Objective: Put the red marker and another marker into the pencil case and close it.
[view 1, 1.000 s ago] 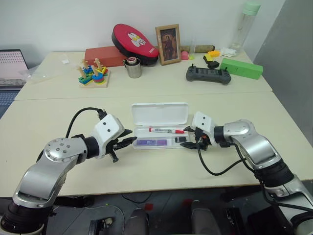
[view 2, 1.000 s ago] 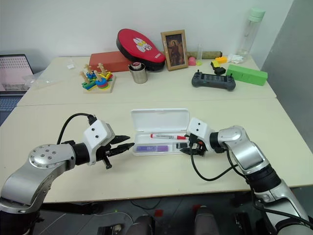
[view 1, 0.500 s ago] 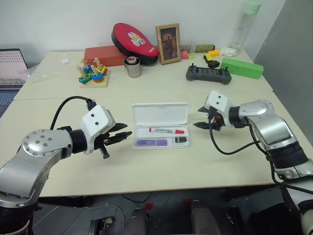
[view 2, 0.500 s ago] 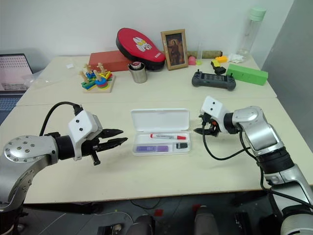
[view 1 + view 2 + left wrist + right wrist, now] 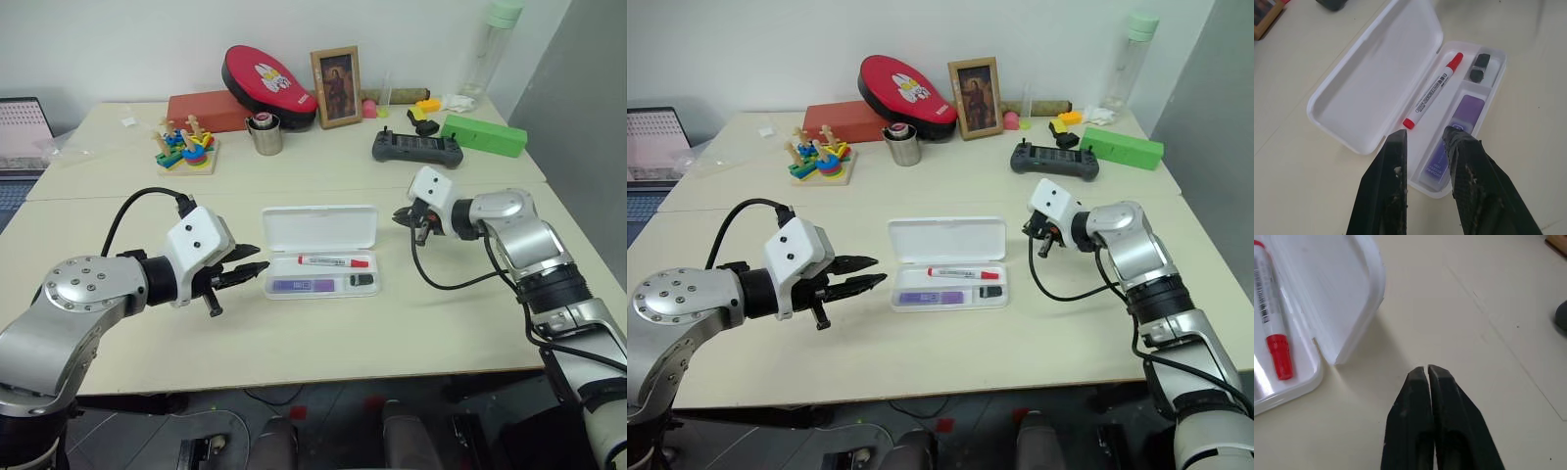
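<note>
The white pencil case (image 5: 367, 291) lies open at the table's middle, its lid (image 5: 320, 227) flat on the far side. In its tray lies the red marker (image 5: 333, 261), and closer to me the purple marker (image 5: 304, 286); a small black piece (image 5: 361, 280) sits in the right-hand compartment. My left gripper (image 5: 253, 264) hovers just left of the case, open and empty, pointing at it; its wrist view looks down on the red marker (image 5: 1434, 90) and the purple marker (image 5: 1452, 134). My right gripper (image 5: 402, 217) is shut on nothing, off the lid's right end (image 5: 1354, 308).
Along the back of the table stand a wooden stacking toy (image 5: 186, 147), a metal cup (image 5: 265, 135), a red oval pouch (image 5: 269, 86), a picture frame (image 5: 337, 88), a black controller (image 5: 417, 149), a green box (image 5: 482, 135) and a bottle (image 5: 493, 49). A laptop (image 5: 22, 132) sits far left.
My right gripper left the case's right end, rose and went toward the far right of the lid, and its fingers shut. My left gripper lifted slightly, still open.
</note>
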`<state>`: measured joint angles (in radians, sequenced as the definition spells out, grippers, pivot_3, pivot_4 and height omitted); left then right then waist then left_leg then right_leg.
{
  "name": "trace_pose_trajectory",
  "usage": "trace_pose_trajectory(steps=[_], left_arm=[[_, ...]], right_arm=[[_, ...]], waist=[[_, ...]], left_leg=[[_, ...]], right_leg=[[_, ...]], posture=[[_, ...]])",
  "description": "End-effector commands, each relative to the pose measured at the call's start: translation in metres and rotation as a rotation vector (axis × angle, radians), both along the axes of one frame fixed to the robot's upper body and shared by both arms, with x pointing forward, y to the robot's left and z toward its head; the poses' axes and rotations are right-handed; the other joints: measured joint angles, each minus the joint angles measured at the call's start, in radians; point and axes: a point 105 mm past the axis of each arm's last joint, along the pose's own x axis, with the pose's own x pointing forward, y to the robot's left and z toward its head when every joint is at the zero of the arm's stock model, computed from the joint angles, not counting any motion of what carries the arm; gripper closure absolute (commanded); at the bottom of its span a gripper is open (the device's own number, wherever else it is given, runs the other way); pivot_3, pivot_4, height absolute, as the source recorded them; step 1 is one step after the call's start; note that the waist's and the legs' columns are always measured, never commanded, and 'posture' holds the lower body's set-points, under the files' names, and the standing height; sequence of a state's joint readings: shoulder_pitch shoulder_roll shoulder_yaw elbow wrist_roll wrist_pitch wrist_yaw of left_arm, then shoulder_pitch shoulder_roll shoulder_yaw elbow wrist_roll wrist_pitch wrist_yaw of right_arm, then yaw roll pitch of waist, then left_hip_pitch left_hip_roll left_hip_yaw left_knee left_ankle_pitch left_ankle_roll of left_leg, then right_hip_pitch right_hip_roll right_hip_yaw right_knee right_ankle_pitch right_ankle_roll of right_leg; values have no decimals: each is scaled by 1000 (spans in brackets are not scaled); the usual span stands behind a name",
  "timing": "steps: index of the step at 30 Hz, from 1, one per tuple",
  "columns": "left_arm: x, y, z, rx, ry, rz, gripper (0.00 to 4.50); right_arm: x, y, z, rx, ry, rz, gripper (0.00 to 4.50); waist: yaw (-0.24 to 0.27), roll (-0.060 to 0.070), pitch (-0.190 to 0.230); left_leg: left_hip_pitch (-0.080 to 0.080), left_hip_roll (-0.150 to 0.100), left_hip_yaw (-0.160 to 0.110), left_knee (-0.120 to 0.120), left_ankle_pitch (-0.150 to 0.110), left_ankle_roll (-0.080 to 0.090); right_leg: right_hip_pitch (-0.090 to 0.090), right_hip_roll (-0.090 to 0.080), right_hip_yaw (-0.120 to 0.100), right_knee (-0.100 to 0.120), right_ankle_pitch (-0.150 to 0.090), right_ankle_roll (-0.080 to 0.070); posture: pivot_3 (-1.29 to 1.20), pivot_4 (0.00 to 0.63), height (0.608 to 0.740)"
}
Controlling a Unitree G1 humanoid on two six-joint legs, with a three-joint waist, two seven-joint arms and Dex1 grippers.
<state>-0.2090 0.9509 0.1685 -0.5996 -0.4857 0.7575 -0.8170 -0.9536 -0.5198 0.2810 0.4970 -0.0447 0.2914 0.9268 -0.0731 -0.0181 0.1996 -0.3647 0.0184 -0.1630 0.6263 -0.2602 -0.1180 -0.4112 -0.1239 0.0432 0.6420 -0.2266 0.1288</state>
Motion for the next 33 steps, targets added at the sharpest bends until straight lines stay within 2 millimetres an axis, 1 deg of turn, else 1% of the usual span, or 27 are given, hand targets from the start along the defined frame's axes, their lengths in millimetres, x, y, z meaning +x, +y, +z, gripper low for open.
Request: trace_pose_trajectory(steps=[1,4,6,9,11,14,17,21,26,29,33], left_arm=[[-3,4,16,8,-60,12,3267],[-3,8,22,-14,-69,30,3267],[-2,8,31,-66,-87,43,3267],[-1,9,41,-108,-103,58,3267],[-1,10,44,-110,-108,67,3267],[-1,12,45,-89,-117,76,3267],[0,12,48,-94,-129,81,3267],[0,10,48,-101,-130,78,3267],[0,11,49,-100,-133,81,3267],[1,12,49,-99,-135,86,3267],[0,12,49,-100,-135,87,3267]], right_arm=[[8,15,16,12,-73,34,4442],[14,21,20,40,-94,27,4442],[17,25,24,48,-104,27,4442],[17,32,28,59,-109,56,4442],[16,36,30,61,-108,77,4442],[9,46,34,65,-103,137,4442],[-11,59,37,60,-84,261,4442],[-25,66,30,40,-50,334,4442],[-30,65,21,4,-32,347,4442],[-37,67,17,-5,-8,382,4442],[-41,68,12,-16,7,391,4442]], waist=[[-6,0,0],[-9,0,0],[-9,0,0],[-10,0,1],[-11,0,1],[-12,0,1],[-12,1,1],[-11,1,1],[-11,1,1],[-11,1,1],[-11,1,1]], left_leg=[[0,0,0,0,0,0],[0,1,0,-1,0,0],[0,1,0,-1,0,0],[-1,1,0,-1,0,0],[-1,1,0,-1,0,0],[0,1,0,-1,0,0],[-1,1,0,-1,0,0],[-1,1,0,-2,0,0],[0,1,0,-1,0,0],[-1,1,0,-1,0,0],[0,1,0,-2,0,0]], right_leg=[[0,0,0,0,0,0],[0,1,0,0,0,0],[0,1,0,-1,1,-2],[-1,1,0,-1,2,-4],[-1,1,0,-1,2,-4],[-1,1,0,-1,1,-4],[-1,1,0,-1,1,-4],[-1,1,0,-1,0,-2],[-1,1,0,0,0,-1],[-1,1,0,0,0,-1],[-1,1,0,0,0,-1]], posture=[[0,150,740],[0,150,740],[0,150,740],[0,150,740],[0,150,740],[0,150,740],[0,150,740],[0,150,740],[0,150,740],[0,150,740],[0,150,740]])
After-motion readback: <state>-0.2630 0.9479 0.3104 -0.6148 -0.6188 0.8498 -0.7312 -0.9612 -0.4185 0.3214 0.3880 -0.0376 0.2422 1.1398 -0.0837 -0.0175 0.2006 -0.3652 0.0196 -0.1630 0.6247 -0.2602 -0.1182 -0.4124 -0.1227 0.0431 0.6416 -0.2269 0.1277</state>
